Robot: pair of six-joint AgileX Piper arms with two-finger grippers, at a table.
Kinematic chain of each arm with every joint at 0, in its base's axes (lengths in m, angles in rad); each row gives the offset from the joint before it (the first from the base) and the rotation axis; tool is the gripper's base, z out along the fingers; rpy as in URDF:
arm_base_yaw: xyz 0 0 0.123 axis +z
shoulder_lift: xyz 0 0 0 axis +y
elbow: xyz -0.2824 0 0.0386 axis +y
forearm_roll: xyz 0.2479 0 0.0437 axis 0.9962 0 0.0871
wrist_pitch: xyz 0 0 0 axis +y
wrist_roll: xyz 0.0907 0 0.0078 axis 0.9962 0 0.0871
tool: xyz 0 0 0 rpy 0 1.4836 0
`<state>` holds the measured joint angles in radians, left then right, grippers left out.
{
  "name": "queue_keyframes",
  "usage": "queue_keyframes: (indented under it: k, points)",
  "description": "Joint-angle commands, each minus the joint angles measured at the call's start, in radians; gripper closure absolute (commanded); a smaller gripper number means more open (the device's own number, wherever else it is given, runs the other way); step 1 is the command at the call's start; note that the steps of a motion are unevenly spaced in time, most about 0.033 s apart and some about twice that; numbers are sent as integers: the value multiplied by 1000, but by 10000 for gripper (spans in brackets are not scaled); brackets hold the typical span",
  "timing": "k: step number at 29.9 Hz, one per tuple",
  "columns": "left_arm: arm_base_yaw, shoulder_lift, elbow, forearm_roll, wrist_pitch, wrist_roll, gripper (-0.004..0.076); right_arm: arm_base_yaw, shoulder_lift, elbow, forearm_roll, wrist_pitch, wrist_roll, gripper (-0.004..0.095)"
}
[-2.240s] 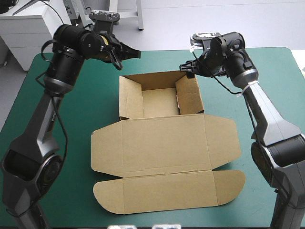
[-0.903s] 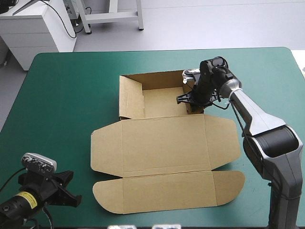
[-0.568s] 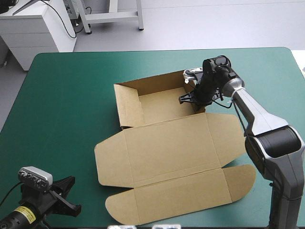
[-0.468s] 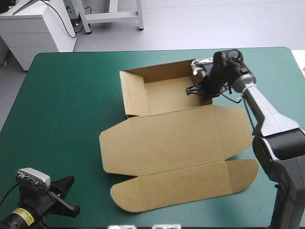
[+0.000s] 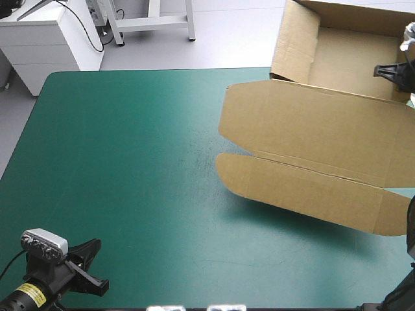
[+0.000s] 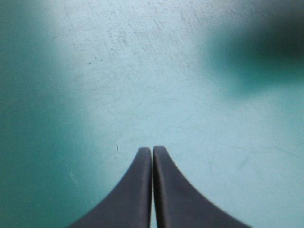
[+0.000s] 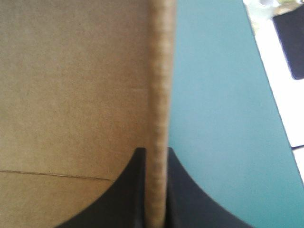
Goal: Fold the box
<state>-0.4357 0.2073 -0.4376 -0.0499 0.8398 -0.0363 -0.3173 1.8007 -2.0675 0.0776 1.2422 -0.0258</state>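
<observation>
High view: box [image 5: 311,123] held up at table's far-right corner, tray past far edge, lid flat above teal-green cover [image 5: 130,162]; left gripper [image 5: 100,264] low by front-left corner. Left wrist: its fingers pressed together, tips meeting, over the cover. Right wrist: right gripper [image 7: 156,159] pinches box wall edge, all but closed.

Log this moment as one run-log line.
box: open tray, lid flat, held up at far right | right gripper: shut on box wall | left gripper: shut over teal-green cover
</observation>
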Motion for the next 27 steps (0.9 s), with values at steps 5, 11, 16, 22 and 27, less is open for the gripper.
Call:
queue_keyframes:
  k: [5, 11, 16, 22, 27]
  points:
    - [-3, 13, -28, -8, -69, -9, 732, -157, 42, -27, 14, -22, -49, 928]
    - [-3, 13, -28, -3, -69, -9, 732, -236, 148, -27, 4, -26, -55, 928]
    - [-3, 13, -28, -3, -69, -9, 732, -282, 218, -27, 1, -38, -101, 927]
    - [-3, 13, -28, -3, -69, -9, 732, -296, 258, -27, -17, -38, -98, 913]
    - [-3, 13, -28, -3, -69, -9, 732, -301, 262, -31, -21, -32, -137, 691]
